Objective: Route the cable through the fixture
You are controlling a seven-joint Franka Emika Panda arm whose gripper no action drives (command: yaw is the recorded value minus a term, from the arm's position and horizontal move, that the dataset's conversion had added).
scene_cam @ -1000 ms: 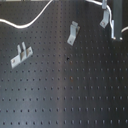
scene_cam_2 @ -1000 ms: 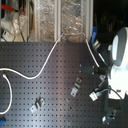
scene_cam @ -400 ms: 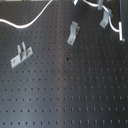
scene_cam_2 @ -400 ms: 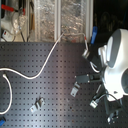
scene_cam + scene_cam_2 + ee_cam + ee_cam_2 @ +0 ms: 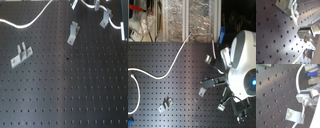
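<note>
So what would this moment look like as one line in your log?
cable: held in jaws | narrow bracket: empty | two-prong bracket: untouched | jaws: closed on cable

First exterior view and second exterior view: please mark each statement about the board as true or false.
1. The board is black with rows of holes. True.
2. In the first exterior view, the two-prong bracket stands to the first exterior view's left of a narrow bracket. True.
3. The cable lies across the two-prong bracket. False: it runs apart from it, nearer the board's far edge.
4. The cable is red. False: it is white.
5. In the second exterior view, the arm is at the second exterior view's right. True.
</note>
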